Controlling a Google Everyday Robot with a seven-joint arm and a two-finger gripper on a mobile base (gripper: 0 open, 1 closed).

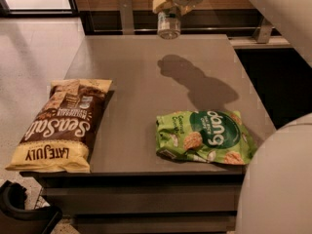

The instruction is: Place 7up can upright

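The 7up can (169,24), silver-white with green markings, hangs in the air above the far edge of the grey table (131,67). My gripper (168,6) is at the top of the view, shut on the can and holding it well above the tabletop. The can's silver end faces toward the camera and downward. The can and gripper cast a shadow on the table's middle right.
A brown and yellow Late July snack bag (61,126) lies at the table's front left. A green Dang snack bag (204,136) lies at the front right. My white arm and body fill the right side. A railing and wall stand behind the table.
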